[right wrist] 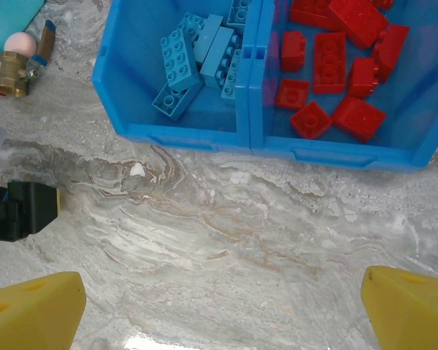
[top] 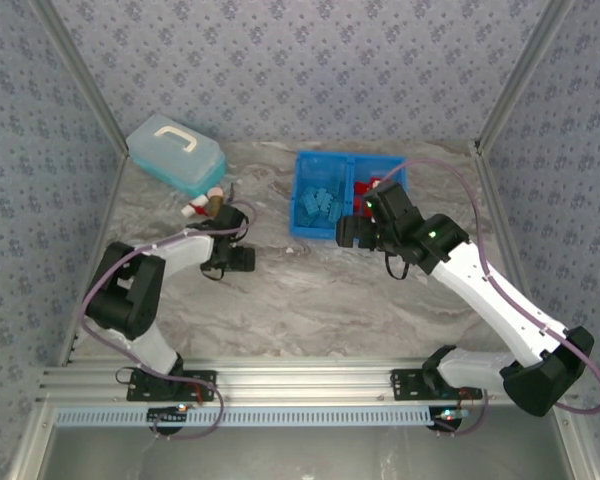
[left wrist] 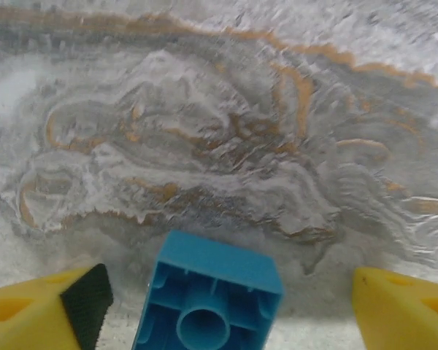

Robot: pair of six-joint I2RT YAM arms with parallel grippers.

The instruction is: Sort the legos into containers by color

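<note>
Blue brick [left wrist: 208, 299] on marbled table [left wrist: 204, 131], far from bin [right wrist: 182, 136]; left gripper [left wrist: 225, 295] spread around it, gaps both sides. Right gripper [right wrist: 223, 310] wide, empty. Risk: uneven closing skids or tips brick

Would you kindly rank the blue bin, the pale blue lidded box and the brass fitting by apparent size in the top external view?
1. blue bin, partly behind the right arm
2. pale blue lidded box
3. brass fitting
</note>
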